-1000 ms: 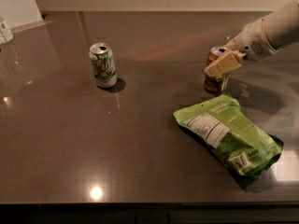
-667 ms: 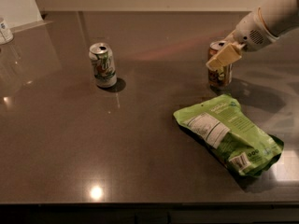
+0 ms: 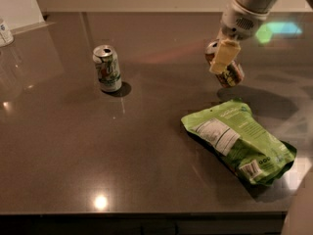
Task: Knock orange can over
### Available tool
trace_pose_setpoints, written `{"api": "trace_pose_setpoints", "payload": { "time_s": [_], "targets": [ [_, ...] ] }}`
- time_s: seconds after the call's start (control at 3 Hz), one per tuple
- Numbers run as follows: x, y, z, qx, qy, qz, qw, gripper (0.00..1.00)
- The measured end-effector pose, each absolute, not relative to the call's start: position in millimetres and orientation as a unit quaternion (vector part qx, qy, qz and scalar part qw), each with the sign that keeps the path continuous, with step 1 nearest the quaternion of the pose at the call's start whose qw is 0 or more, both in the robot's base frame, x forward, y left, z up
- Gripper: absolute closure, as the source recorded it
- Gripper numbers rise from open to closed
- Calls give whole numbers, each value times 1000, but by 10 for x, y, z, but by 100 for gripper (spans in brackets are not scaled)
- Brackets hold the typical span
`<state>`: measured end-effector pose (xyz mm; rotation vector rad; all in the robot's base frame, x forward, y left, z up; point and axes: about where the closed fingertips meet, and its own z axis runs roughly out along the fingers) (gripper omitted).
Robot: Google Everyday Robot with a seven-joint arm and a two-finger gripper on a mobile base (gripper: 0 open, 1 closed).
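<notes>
One risk we see is that the orange can [image 3: 234,75], held in the gripper [image 3: 221,62] near the table's far right corner, drops to the table if the grip slips, or rolls off the right edge.

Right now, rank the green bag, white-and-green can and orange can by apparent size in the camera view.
Green bag, largest.
White-and-green can and orange can look alike; the orange one is tilted, partly hidden by the gripper in front.

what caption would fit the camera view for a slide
Gripper at the tilted orange can, far right; white-green can upright at left, green bag lying in front
</notes>
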<state>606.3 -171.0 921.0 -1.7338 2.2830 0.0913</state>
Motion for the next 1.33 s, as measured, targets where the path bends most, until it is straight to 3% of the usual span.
{"api": "trace_pose_setpoints", "payload": {
  "time_s": [0.33,0.67,1.33],
  "targets": [
    [5968,-1502,9141,-655,751,3,86,100],
    [5912,-1341,9040,-685,726,-10,58,82],
    [5905,-1205,8818,-707,706,-17,25,36]
  ]
}}
